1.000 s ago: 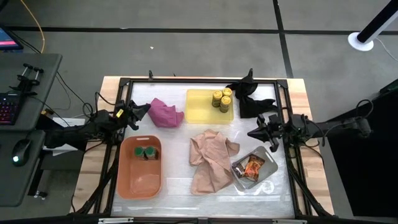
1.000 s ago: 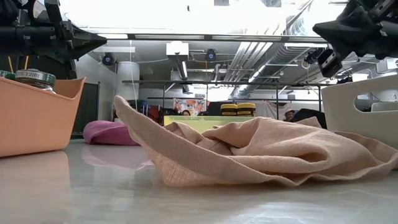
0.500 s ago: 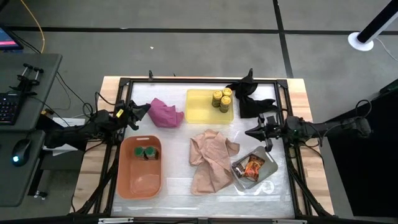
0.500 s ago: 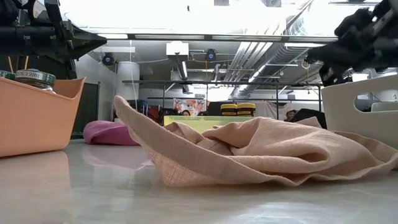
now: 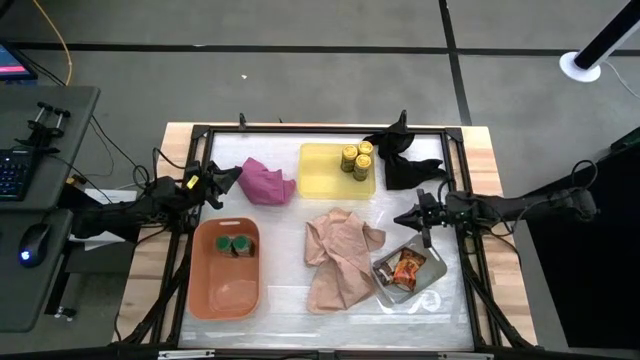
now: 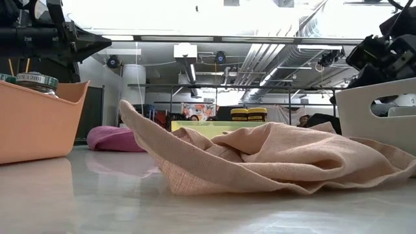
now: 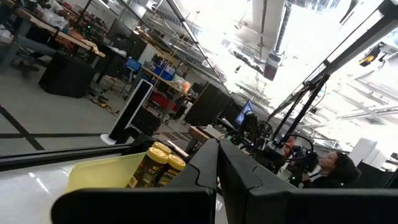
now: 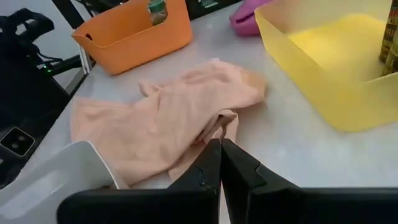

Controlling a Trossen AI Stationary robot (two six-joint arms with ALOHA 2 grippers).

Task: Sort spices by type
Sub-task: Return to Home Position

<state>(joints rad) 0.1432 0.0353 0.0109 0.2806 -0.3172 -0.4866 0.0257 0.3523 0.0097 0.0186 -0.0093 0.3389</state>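
Three yellow-lidded jars [image 5: 355,160] stand in the yellow tray [image 5: 325,180], and they show again in the left wrist view as yellow-lidded jars [image 7: 155,165]. Two green-lidded jars [image 5: 237,245] stand in the orange tray [image 5: 225,290]. Orange-red and brown packets [image 5: 405,268] lie in the grey tray [image 5: 425,280]. My left gripper [image 5: 232,175] hovers shut at the table's left edge, beside the pink cloth. My right gripper [image 5: 400,217] is shut too and hangs above the table between the tan cloth and the black cloth; in its wrist view the right gripper [image 8: 220,144] points at the tan cloth.
A crumpled tan cloth [image 5: 340,255] lies mid-table between the orange and grey trays. A pink cloth [image 5: 265,182] sits left of the yellow tray, and a black cloth [image 5: 405,160] lies at the far right. A dark frame [image 5: 300,128] rims the table.
My right gripper has reached a little toward the table's left and sunk lower, turning about its wrist as it went. The left arm, the jars, the packets and the cloths have stayed put.
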